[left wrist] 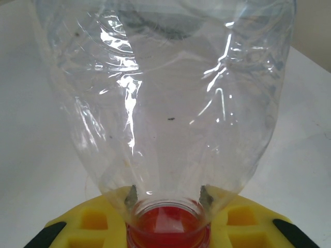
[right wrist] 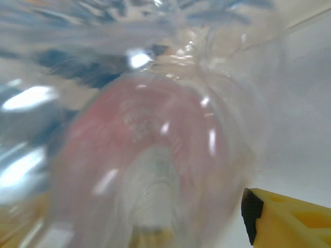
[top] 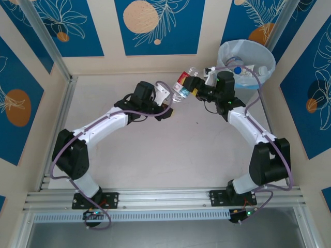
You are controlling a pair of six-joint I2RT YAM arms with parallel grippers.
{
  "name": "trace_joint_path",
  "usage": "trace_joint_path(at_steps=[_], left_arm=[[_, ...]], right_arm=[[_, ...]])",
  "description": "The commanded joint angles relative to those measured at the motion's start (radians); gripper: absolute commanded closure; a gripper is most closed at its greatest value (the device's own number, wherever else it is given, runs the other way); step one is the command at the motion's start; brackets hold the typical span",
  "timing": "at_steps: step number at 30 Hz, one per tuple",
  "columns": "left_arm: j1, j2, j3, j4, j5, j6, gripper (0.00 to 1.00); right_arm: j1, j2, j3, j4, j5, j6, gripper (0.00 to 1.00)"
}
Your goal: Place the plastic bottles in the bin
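A clear plastic bottle (top: 182, 84) with a red label hangs in the air between both arms, at the back of the table. My left gripper (top: 172, 96) is shut on its neck. In the left wrist view the red cap (left wrist: 168, 230) sits between the yellow fingers (left wrist: 93, 219), and the bottle's body (left wrist: 170, 103) rises in front. My right gripper (top: 196, 85) is at the bottle's other end. The blurred bottle (right wrist: 155, 155) lies close to the right wrist camera, beside one yellow finger (right wrist: 284, 222). The bin (top: 223, 56) stands at the back right and holds other bottles (top: 247, 71).
Pale walls with blue panels close in the table (top: 170, 155) at the back and sides. A metal rail (top: 165, 199) runs along the near edge by the arm bases. The bin stands just behind my right arm.
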Motion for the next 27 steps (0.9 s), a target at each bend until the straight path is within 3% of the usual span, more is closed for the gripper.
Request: trace_joint_path(at_steps=[1, 9, 13, 20, 22, 24, 27], left_arm=[[-0.022, -0.026, 0.028, 0.016, 0.023, 0.014, 0.95], [-0.031, -0.027, 0.032, 0.004, 0.027, 0.015, 0.94], [-0.031, -0.027, 0.038, 0.000, 0.025, 0.009, 0.92], [-0.032, -0.042, 0.043, 0.013, 0.067, -0.020, 0.78], [-0.031, -0.047, 0.050, 0.016, 0.075, -0.038, 0.66], [-0.032, -0.048, 0.063, 0.014, 0.079, -0.068, 0.44], [-0.032, -0.060, 0.055, 0.049, 0.129, -0.097, 0.19]], right_arm=[[0.026, 0.038, 0.062, 0.009, 0.043, -0.036, 0.27], [0.059, 0.052, 0.069, 0.034, 0.090, -0.073, 0.62], [0.060, 0.013, 0.040, 0.033, 0.118, -0.101, 0.69], [0.055, -0.061, -0.004, 0.046, 0.141, -0.138, 0.74], [0.052, -0.073, -0.006, 0.043, 0.139, -0.130, 0.75], [0.049, -0.081, -0.003, 0.037, 0.141, -0.114, 0.77], [0.039, -0.092, 0.001, 0.033, 0.142, -0.092, 0.79]])
